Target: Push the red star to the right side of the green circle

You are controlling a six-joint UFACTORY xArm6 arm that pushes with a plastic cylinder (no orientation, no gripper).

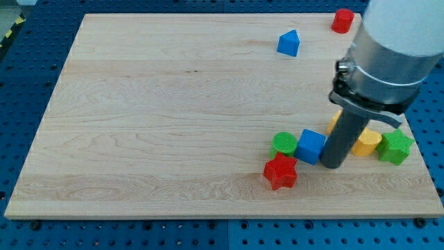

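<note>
my tip (331, 164) rests on the board near the bottom right corner, just right of the blue cube (311, 146). the red star (280, 171) lies below the green circle (284, 143), toward the bottom edge.

No readable text, labels, brands, numbers or signs showing anywhere. Wooden board (173, 118) lying bare, grain only, nothing printed at edges or corners. Coloured blocks carrying no markings. Arm housing (392, 42) showing plain grey and white surfaces, no lettering legible.
</note>
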